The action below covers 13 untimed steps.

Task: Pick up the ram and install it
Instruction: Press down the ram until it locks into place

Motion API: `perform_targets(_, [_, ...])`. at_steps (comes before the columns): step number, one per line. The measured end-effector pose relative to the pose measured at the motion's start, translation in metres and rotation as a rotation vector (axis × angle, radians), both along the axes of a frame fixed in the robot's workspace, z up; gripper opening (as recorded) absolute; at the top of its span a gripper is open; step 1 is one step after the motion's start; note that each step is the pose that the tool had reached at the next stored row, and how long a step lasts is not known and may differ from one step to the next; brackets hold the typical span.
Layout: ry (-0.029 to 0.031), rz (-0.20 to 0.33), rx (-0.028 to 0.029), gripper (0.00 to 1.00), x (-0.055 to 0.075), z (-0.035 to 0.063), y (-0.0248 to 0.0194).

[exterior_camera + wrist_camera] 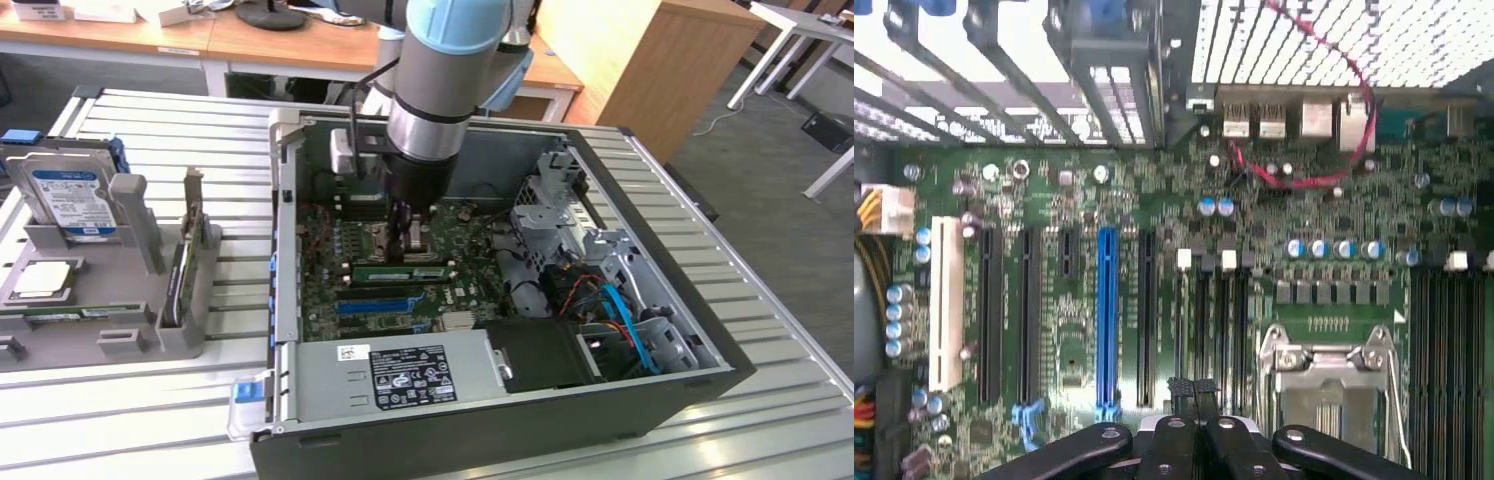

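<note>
The gripper (408,228) hangs low inside the open computer case (694,340), over the motherboard (1154,300). In the wrist view its fingers (1194,395) stand closed together with nothing between them. The ram (396,272) lies seated in a slot just at the gripper's 6 o'clock, apparently installed. A hard drive (67,200) rests in the holder at 9 o'clock.

Exterior view high above open case, wrist view close over motherboard (1154,300)
</note>
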<state>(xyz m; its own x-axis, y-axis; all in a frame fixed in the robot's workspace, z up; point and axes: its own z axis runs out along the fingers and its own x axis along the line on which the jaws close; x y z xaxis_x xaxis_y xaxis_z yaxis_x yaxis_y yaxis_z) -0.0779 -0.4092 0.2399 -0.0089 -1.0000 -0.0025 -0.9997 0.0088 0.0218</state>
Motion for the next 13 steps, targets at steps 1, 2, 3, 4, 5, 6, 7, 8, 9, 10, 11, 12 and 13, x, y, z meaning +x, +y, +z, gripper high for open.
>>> perform_targets(1, [0.0000,0.000,0.0000,0.11,-0.0023,0.0000,0.0001])
perform_targets(2, [0.0000,0.000,0.0000,0.11,-0.0045,0.0000,0.0001])
perform_targets(3, [0.0000,0.000,0.0000,0.11,-0.0066,0.0000,0.0002])
perform_targets(4, [0.0000,0.000,0.0000,0.11,-0.0085,0.0000,0.0002])
perform_targets(5, [0.0000,0.000,0.0000,0.11,-0.0099,0.0000,0.0002])
perform_targets(6, [-0.0001,0.000,0.0000,0.11,-0.0101,0.0000,0.0003])
perform_targets(7, [0.0000,0.000,0.0000,0.11,-0.0101,0.0000,0.0003])
perform_targets(8, [-0.0001,0.000,0.0000,0.11,-0.0101,0.0000,0.0003])
perform_targets(9, [0.0001,0.000,-0.0001,0.11,-0.0102,0.0000,0.0001])
perform_targets(10, [0.0000,0.000,-0.0001,0.11,-0.0102,0.0000,-0.0004])
perform_targets(11, [0.0000,0.000,-0.0001,0.11,-0.0102,0.0000,-0.0009])
perform_targets(12, [0.0000,0.000,-0.0001,0.11,-0.0102,0.0000,-0.0015])
perform_targets(13, [0.0000,0.000,-0.0001,0.11,-0.0102,0.0000,-0.0020])
